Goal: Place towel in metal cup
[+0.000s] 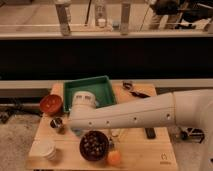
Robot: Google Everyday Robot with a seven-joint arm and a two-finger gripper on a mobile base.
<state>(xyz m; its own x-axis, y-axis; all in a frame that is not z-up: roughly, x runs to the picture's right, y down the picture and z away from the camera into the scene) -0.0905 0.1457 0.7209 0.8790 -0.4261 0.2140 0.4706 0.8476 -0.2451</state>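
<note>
- Your hand (81, 102) sits at the left end of the white arm (145, 116), over the front-left corner of the green tray (92, 81). You cannot tell whether it is spread or pressed together.
- The metal cup (57, 123) stands upright just left of the hand and below it. It is small, shiny and grey, with a dark inside.
- Close around the cup you have the round red bowl (51, 104) behind it and the white cup (46, 149) nearer the front-left edge.
- A dark bowl (94, 145) with brown contents lies under the arm, with an orange ball (114, 157) beside it.
- The wooden bench (150, 156) shows bare, smooth board at the front right.
</note>
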